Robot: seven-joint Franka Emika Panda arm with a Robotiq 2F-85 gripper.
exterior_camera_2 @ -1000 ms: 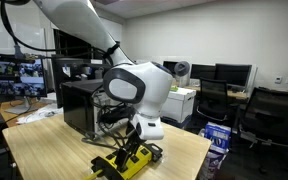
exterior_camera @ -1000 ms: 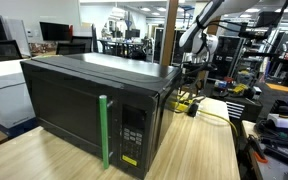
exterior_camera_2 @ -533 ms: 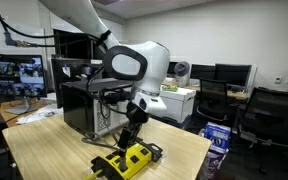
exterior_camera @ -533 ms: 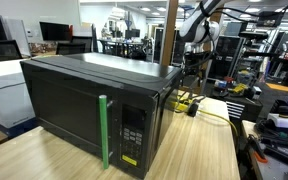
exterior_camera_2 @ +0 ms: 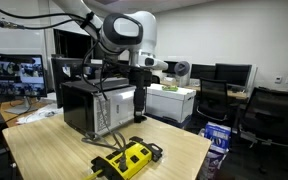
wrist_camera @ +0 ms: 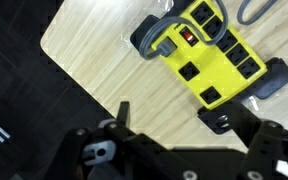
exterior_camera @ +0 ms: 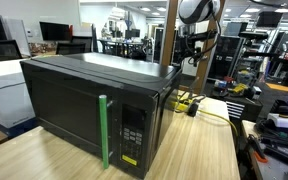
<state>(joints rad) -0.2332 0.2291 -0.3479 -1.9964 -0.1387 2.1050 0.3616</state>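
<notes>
In an exterior view, the end effector (exterior_camera: 197, 60) hung above the yellow power strip (exterior_camera: 184, 101) beside the microwave (exterior_camera: 84, 100). In an exterior view, the yellow power strip (exterior_camera_2: 132, 158) lay on the tabletop (exterior_camera_2: 54, 150), well below the end effector (exterior_camera_2: 141, 110). In the wrist view, the jaws stood spread and empty, apart from the yellow power strip (wrist_camera: 209, 62).

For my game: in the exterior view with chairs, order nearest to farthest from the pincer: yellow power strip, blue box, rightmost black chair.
1. Yellow plastic power strip, tabletop under the pincer.
2. Blue-and-white box, floor beyond.
3. Black office chair, far right.
</notes>
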